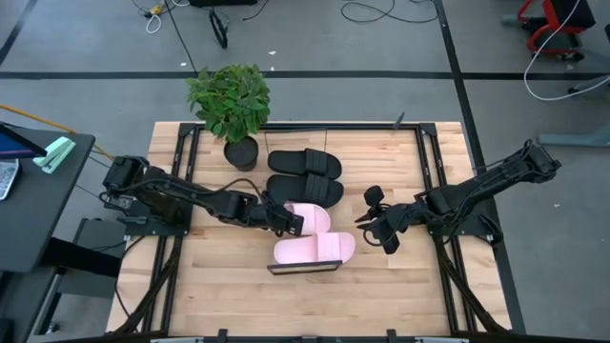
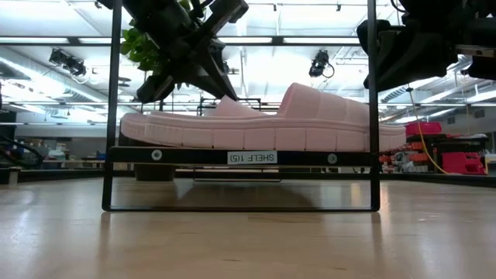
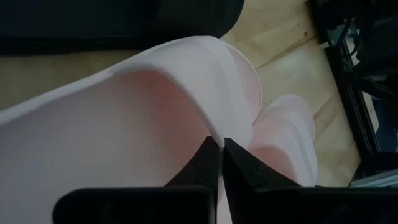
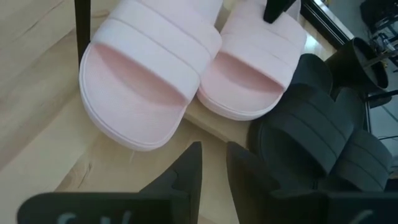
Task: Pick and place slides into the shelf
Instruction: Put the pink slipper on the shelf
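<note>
Slides: all four sit on the low black-framed wood shelf (image 1: 303, 268), two matte black slides (image 1: 304, 163) at the back, two pale pink slides (image 1: 315, 249) in front. Left claw (image 1: 292, 225) clenched empty, pressing the rear pink strap, likely nudging it straight. Right claw (image 1: 368, 217) hovers beside the shelf over the worktop (image 1: 381, 295), slightly parted, holding nothing.

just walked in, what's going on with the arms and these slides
Two pink slides lie side by side on the shelf, and two black slides lie on it behind them, toward the plant. The left gripper is at the rear pink slide with its jaws shut; whether it grips it is unclear. The right gripper hovers just beside the pink pair, holding nothing.
</note>
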You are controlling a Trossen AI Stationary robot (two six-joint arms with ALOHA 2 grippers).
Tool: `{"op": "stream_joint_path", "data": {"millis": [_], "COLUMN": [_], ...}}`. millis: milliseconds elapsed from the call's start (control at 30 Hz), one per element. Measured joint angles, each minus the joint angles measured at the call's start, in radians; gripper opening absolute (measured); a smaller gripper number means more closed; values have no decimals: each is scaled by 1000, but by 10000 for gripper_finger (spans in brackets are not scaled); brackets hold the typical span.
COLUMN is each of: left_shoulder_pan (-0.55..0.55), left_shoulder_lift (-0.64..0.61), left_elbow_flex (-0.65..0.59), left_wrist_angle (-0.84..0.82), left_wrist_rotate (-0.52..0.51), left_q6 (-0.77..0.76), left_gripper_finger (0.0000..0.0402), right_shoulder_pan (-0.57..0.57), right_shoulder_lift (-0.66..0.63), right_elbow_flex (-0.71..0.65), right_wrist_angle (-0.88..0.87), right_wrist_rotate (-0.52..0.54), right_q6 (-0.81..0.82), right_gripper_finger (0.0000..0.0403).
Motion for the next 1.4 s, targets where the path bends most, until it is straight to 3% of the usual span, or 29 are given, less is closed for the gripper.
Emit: {"op": "stream_joint_path", "data": {"millis": [233, 600, 1133, 1400], "left_shoulder_pan": [5, 6, 17, 38], "left_shoulder_lift": [2, 21, 86, 87], "left_elbow_flex": [0, -1, 0, 0], "left_wrist_angle": [2, 107, 62, 53], "left_wrist_rotate": [-4, -42, -17, -6], "left_q6": [-1, 30, 12, 73], "left_gripper_finger": [33, 32, 116, 141], "right_shoulder_pan": [0, 0, 0, 0], "right_shoulder_lift": [0, 0, 0, 0], "right_elbow_flex": [0, 0, 0, 0], "right_wrist_angle": [1, 5, 10, 10], "right_wrist_rotate": [0, -13, -15, -15], "right_q6": [0, 2, 1, 2], "right_gripper_finger": [80, 80, 80, 80]}}
